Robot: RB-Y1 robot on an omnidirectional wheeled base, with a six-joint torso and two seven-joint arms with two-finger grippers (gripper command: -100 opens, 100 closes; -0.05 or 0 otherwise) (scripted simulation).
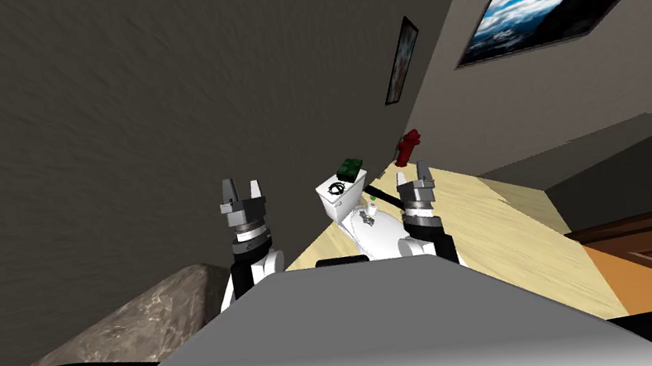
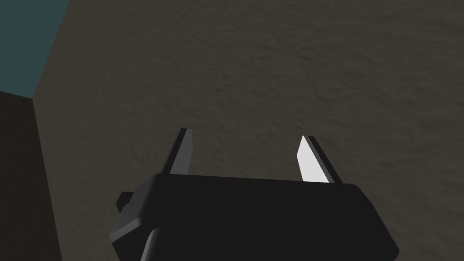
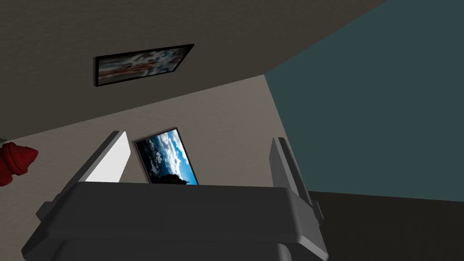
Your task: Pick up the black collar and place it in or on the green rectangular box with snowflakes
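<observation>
In the head view a black collar (image 1: pixel 335 189) lies as a small ring on the flat top of a white toilet tank (image 1: pixel 337 206). A dark green box (image 1: pixel 349 168) sits on the tank's far end, just beyond the collar. My left gripper (image 1: pixel 240 190) is raised to the left of the tank, open and empty. My right gripper (image 1: pixel 413 176) stands to the tank's right, about level with the collar, also open and empty. In the left wrist view the left gripper (image 2: pixel 244 149) faces a wall. In the right wrist view the right gripper (image 3: pixel 199 154) points up at the walls.
A red object (image 1: pixel 407 147) (image 3: pixel 13 163) stands just beyond the right gripper near the wall. A thin black rod (image 1: pixel 378 192) lies between the tank and the right gripper. A mottled stone surface (image 1: pixel 130 320) is at my lower left. Pale wooden floor (image 1: pixel 491 223) stretches to the right.
</observation>
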